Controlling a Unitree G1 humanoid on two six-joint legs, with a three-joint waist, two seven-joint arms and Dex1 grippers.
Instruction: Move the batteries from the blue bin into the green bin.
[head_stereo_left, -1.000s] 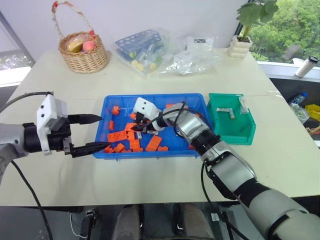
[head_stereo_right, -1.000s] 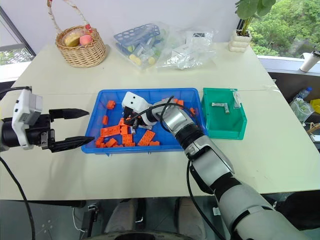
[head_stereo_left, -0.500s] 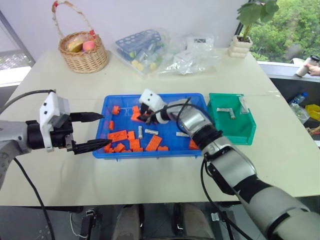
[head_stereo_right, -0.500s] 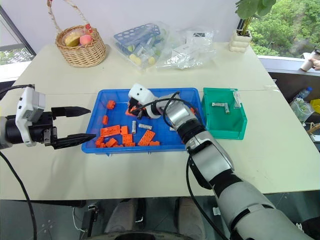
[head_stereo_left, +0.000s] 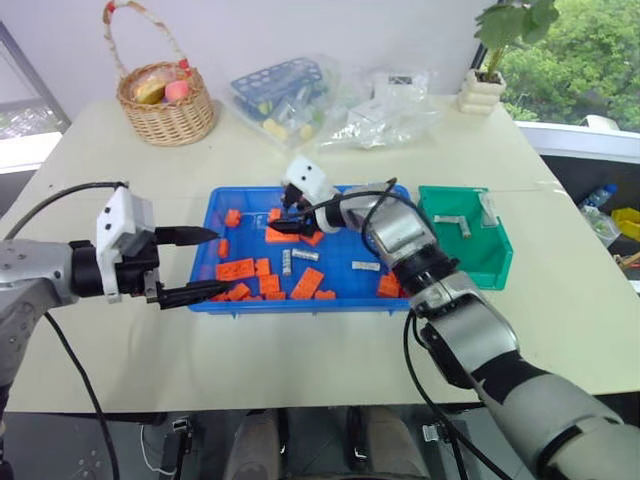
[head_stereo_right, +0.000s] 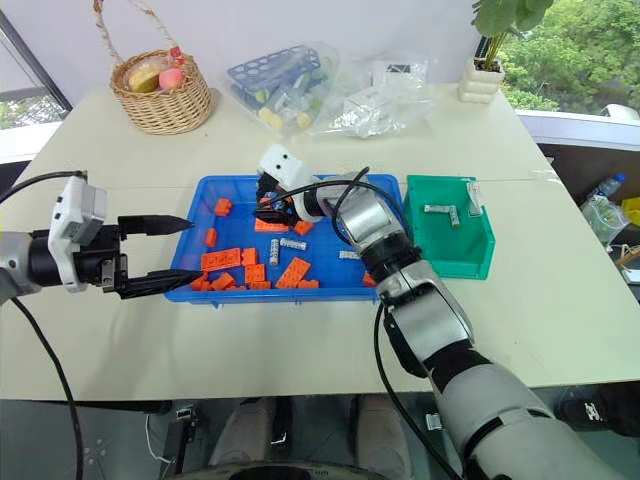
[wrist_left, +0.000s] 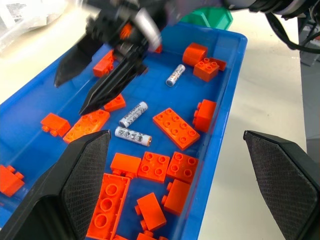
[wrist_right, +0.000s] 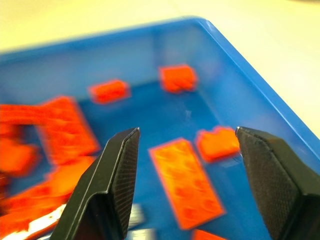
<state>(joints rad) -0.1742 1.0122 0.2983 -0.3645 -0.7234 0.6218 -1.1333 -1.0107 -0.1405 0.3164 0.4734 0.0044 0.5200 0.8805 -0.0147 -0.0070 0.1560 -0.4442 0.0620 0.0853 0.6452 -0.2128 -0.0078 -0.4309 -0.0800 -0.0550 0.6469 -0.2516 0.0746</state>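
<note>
The left gripper (head_stereo_left: 196, 266) hovers at the near left edge of the blue bin (head_stereo_left: 395, 192), its two black fingers spread wide with nothing between them, one fingertip over the rim, the other just above the bin's near left corner. Just past those fingertips lie orange bricks (head_stereo_left: 235, 270) crowded in the bin's near left part.

Farther in, the right gripper (head_stereo_left: 286, 215) hangs above the bin's far middle, pointing toward the robot's left, its fingers apart and empty; its wrist view shows a wide gap with blue floor, orange bricks and parts of silver batteries beyond. Below and a little nearer than its tips, two batteries (head_stereo_left: 287, 262) lie on the bin floor close together, one at an angle to the other; the left wrist view shows them as silver cylinders with dark print (wrist_left: 133, 114). A third battery (head_stereo_left: 365, 266) lies alone to the right of that gripper's tips, under its forearm, with more bricks just beyond it at the bin's right end.

To the right of the right arm, just beside the blue bin's right wall, stands the green bin (head_stereo_left: 497, 262), holding two silver batteries (head_stereo_left: 453, 220) near its far wall.

Beyond both grippers, on the far side of the table (head_stereo_left: 90, 170), stand a wicker basket (head_stereo_left: 167, 117), clear plastic bags (head_stereo_left: 330, 105) and a potted plant (head_stereo_left: 482, 88).
</note>
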